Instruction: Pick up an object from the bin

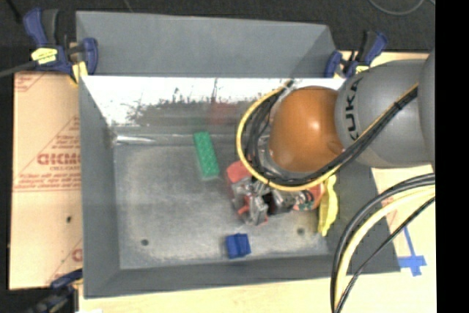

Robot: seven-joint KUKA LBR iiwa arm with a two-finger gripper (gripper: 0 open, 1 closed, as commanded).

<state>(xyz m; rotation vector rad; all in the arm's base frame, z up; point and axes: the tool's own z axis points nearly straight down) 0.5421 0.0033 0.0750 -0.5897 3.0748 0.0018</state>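
Bin (95, 179), layout referred to the gripper (254, 207).

- Green brick (206, 155): left of the gripper and farther back, well apart from it, flat on the floor.
- Blue block (237, 246): just left of the gripper and nearer the front wall, lying alone.
- Red piece (234, 173): touching or just beside the gripper on its left-rear side, partly under the arm. We take this as the likely target because it is nearest.
- Yellow piece (327, 209): right of the gripper, against the right wall, standing on edge.

Tool state: the orange cover (304, 130) and cables hide the tip, so we cannot tell whether it is clenched, released or grasping anything. We do not record a hold.

Risks, as we judge them:
- The red piece sits off to one side of the tool rather than centred, so a closure here may only nudge it away or catch a corner that slips on the lift.
- Small clutter directly under the tool could be caught in its place.
- The yellow piece is close enough to the arm to be dragged along.

Orientation: too little of the red piece is exposed to give its long axis or heading. For comparison, the green brick's long axis runs back to front, its near end leaning slightly towards the gripper.
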